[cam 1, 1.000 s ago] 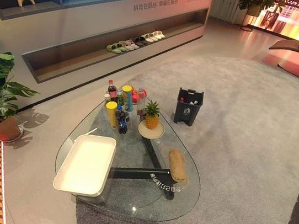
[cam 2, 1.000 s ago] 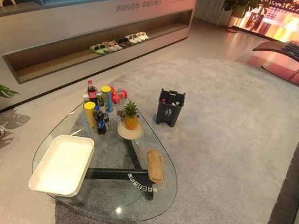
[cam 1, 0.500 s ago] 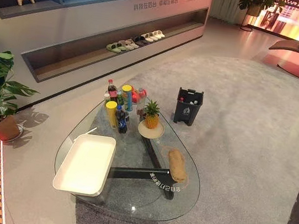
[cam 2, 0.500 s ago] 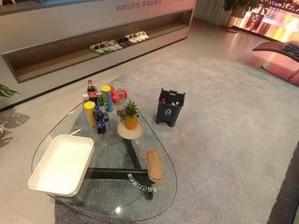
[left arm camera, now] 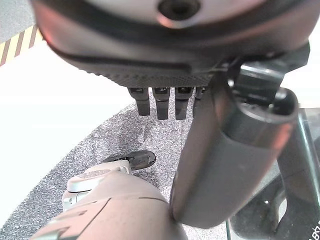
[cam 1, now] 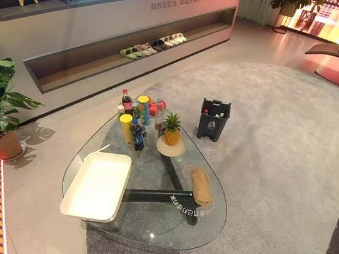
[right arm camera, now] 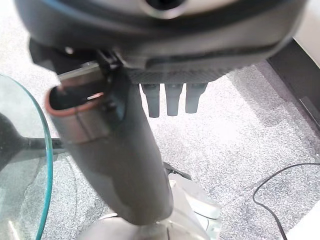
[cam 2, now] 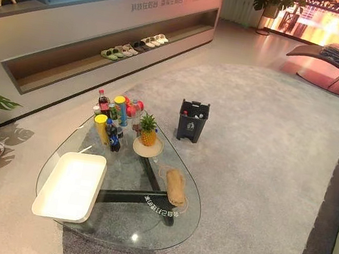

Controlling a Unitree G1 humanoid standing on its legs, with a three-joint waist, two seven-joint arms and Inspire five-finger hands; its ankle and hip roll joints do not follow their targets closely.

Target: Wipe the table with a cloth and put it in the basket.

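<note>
- the tan rolled cloth [cam 1: 201, 187] lies on the right side of the glass desk [cam 1: 202, 229], near its right edge, held by nothing
- the white tray [cam 1: 97, 185] sits on the left side of the desk, well apart from the cloth
- a pineapple [cam 1: 171, 130] on a plate stands between the bottles and cans [cam 1: 134, 117] at the far end and the cloth
- a dark bin [cam 1: 213, 120] stands on the carpet beyond the desk; its contents are too small to tell
- the left robot hand [left arm camera: 165, 102] hangs released, fingers straight, over the carpet
- the right robot hand [right arm camera: 172, 100] hangs released too, beside the desk's edge; both are cut off at the near edge of the eye views
</note>
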